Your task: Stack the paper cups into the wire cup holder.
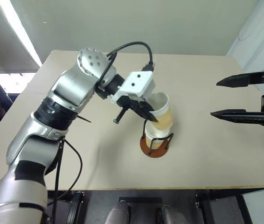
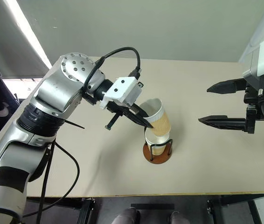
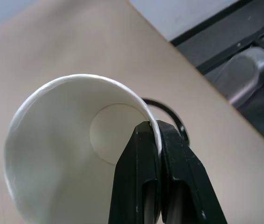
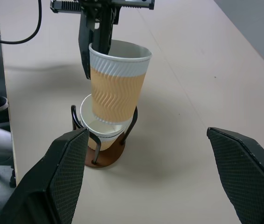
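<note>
cup going into the holder

i see the wire cup holder point(image 4: 105, 156) on the table point(image 1: 206, 154) with a paper cup point(image 4: 97, 128) seated inside. my left gripper point(image 1: 151, 117) is clamped on the rim of a second cup point(image 4: 117, 86), tilted, its bottom entering the seated one. my right gripper point(image 1: 214, 98) hangs well to the right, jaws wide apart.

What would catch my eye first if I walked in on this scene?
Probably the left claw, pinching the rim of a tan paper cup and holding it tilted above the cups already nested in the wire cup holder, near the middle of the table. Off to the right, the right claw hangs wide open over the tabletop.
</note>
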